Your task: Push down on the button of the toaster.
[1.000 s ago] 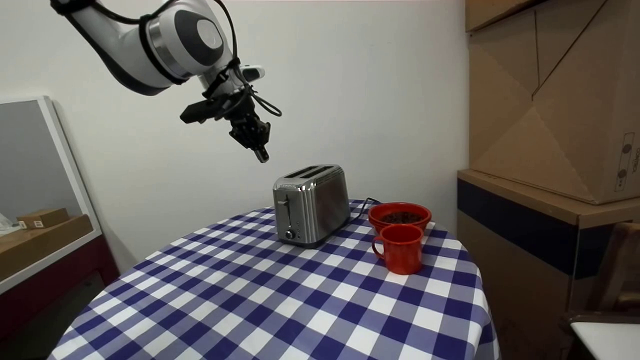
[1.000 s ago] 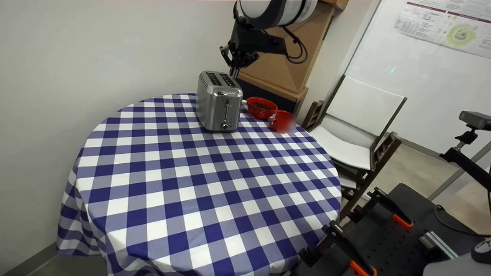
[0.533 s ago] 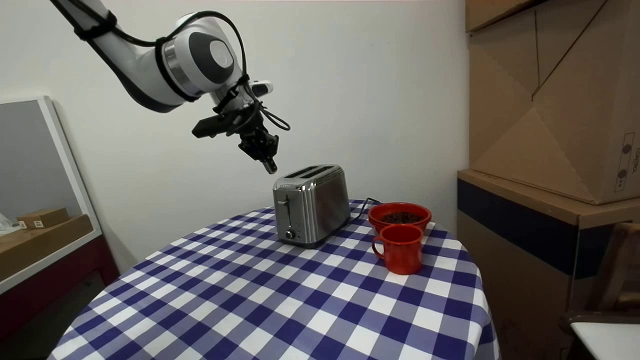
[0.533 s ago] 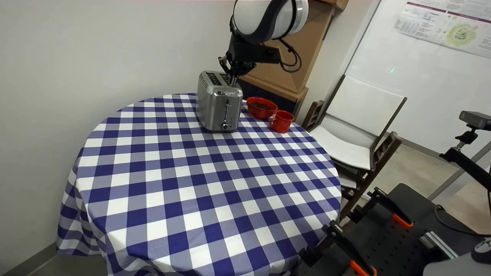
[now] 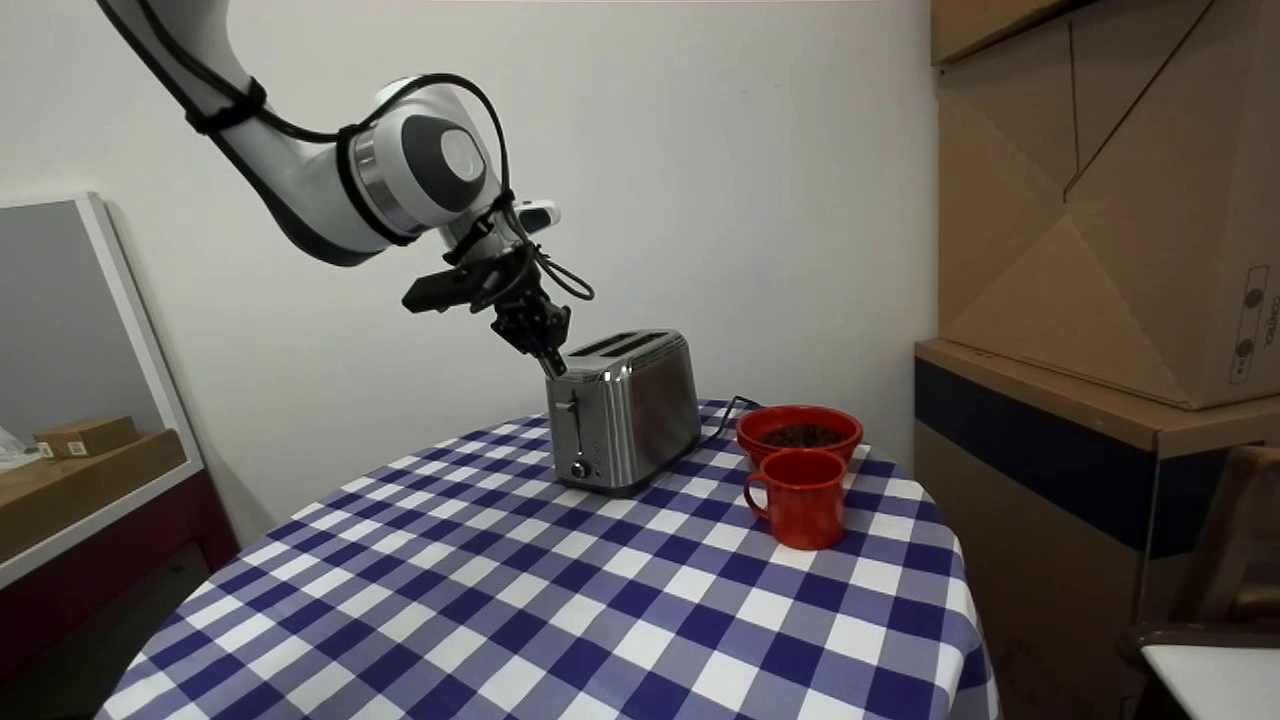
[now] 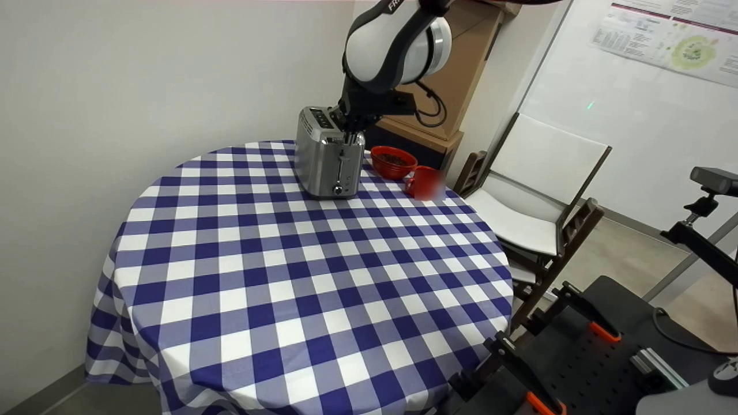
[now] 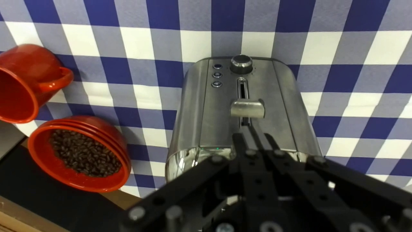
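Note:
The silver toaster (image 5: 660,420) stands on the checked cloth in both exterior views (image 6: 316,164) and fills the middle of the wrist view (image 7: 215,119). Its push-down lever (image 7: 247,108) sits high in the slot on the front end, above the round knob (image 7: 241,64). My gripper (image 7: 253,129) is shut and empty, with its fingertips close together just behind the lever in the wrist view. In both exterior views the gripper (image 5: 553,366) is at the toaster's top front edge, just above the lever (image 6: 343,155). I cannot tell whether the fingertips touch the toaster.
A red bowl (image 7: 80,183) of dark beans and a red mug (image 7: 35,74) stand beside the toaster. The toaster's cord (image 5: 735,405) runs behind it. A white wall (image 5: 720,200) rises behind the table, and cardboard boxes (image 5: 1060,230) stand beyond it.
My gripper has come down from above the toaster to its top front edge, moving right and down in an exterior view. The toaster, bowl and mug have not moved.

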Available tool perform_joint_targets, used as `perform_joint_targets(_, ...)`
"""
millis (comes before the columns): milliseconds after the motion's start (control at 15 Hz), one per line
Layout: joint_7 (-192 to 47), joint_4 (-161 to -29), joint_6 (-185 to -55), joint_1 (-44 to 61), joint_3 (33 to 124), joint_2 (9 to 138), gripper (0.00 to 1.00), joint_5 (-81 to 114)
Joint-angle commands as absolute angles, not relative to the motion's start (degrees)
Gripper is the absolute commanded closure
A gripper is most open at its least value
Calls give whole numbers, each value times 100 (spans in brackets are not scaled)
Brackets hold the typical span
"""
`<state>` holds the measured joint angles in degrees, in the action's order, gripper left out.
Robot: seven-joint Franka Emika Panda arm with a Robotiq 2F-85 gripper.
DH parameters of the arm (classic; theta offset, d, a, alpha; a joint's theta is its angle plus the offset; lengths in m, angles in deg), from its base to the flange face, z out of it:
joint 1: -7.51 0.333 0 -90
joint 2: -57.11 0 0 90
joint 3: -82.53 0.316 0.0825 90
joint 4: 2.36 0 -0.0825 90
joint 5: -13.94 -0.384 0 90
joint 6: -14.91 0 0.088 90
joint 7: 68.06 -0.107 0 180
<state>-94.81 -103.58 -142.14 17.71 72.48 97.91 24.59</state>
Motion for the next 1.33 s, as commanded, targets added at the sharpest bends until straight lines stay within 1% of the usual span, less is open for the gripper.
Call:
perform_joint_targets(0,-9498,-9925,-14332,1891,7125,10248,100,2281)
perform_joint_targets(467,-9449,-9407,-14319,1861,7169,10964,100,2066)
perform_joint_targets(933,-9376,-9239,-14501,1809,7222,11555,100,1830)
perform_joint_targets(1267,-9317,-9358,-14653,1759,7215,11558,100,1766)
